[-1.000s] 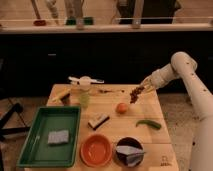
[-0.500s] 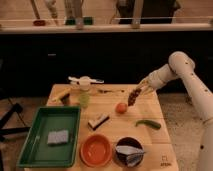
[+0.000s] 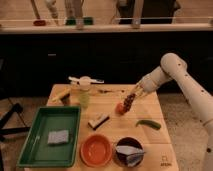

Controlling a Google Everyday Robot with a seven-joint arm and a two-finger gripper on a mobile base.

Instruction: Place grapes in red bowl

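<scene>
**benchrat:** Only one camera view, so here goes. The end effector point(image 3: 136, 91) is up over the right half of the wooden surface point(image 3: 150, 142), on the end of the white arm point(image 3: 175, 75) that reaches in from the right of the view. It's clenched on the grapes point(image 3: 129, 101). The dark little bunch dangles from it, clear of the surface, with its lower end right by the round orange fruit point(image 3: 120, 108). Can't tell if those two actually touch.

**tinkerbot:** ok, and the red bowl?

**benchrat:** The red bowl point(image 3: 96, 150) sits at the near edge, about the middle, well apart from the grapes. Just beside it on the right is a dark bowl point(image 3: 129, 151) with a grey-blue piece in it. A green pepper point(image 3: 148, 123) lies flat toward the right edge, between the bunch and the dark bowl.

**tinkerbot:** left side?

**benchrat:** A green tray point(image 3: 47, 122) with a grey sponge point(image 3: 58, 136) lying in it. A small block point(image 3: 98, 120) sits between the tray and the orange fruit, and a pale bottle point(image 3: 85, 95) stands upright toward the back.
</scene>
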